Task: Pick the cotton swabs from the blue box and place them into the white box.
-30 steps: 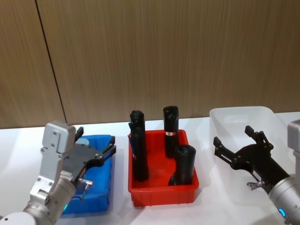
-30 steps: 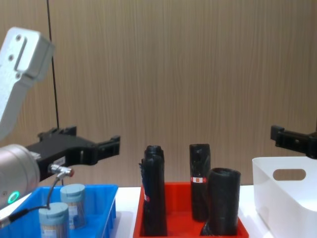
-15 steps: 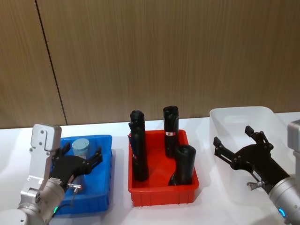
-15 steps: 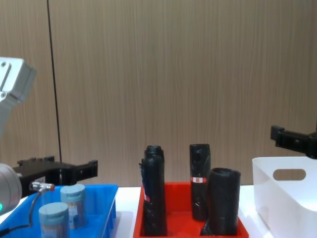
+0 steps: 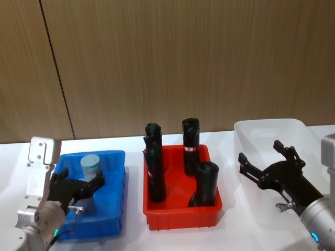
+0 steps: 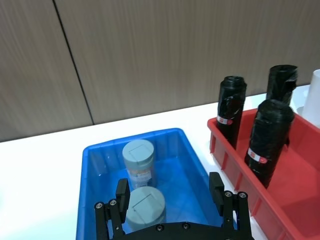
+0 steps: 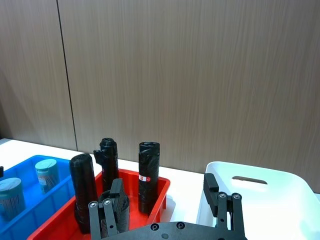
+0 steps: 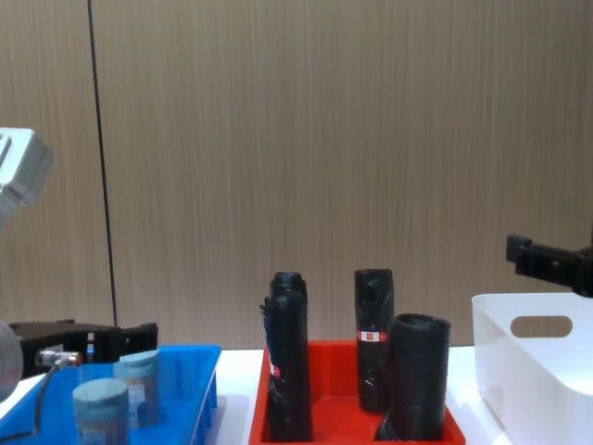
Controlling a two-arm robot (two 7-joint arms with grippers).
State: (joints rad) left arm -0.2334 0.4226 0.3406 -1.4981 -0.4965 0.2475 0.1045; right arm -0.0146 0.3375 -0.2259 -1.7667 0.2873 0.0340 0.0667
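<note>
A wood-panelled wall (image 5: 183, 63) rises behind a white desk (image 5: 134, 225).

Head view: the blue box (image 5: 111, 206) sits toward the desk's left edge, a red bin (image 5: 183, 219) of black rolls (image 5: 190, 138) stands at the middle, and the white box (image 5: 261, 133) is toward the right edge. The left gripper (image 5: 76, 181) hangs low over the blue box's near half, fingers spread wide. One tub of cotton swabs (image 5: 90, 165) stands uncovered in the far half. The right gripper (image 5: 267, 159) hovers over the white box's near left corner, fingers wide, holding nothing.

Left wrist view: two tubs stand upright in the blue box. The far tub (image 6: 138, 160) is free. The near tub (image 6: 145, 207) is between the open fingers, close to one of them and not clamped.

Right wrist view: the right gripper's fingers gape above the red bin and white box.

Chest view: the left gripper sits low by the tubs, and the right gripper is above the white box's rim.
</note>
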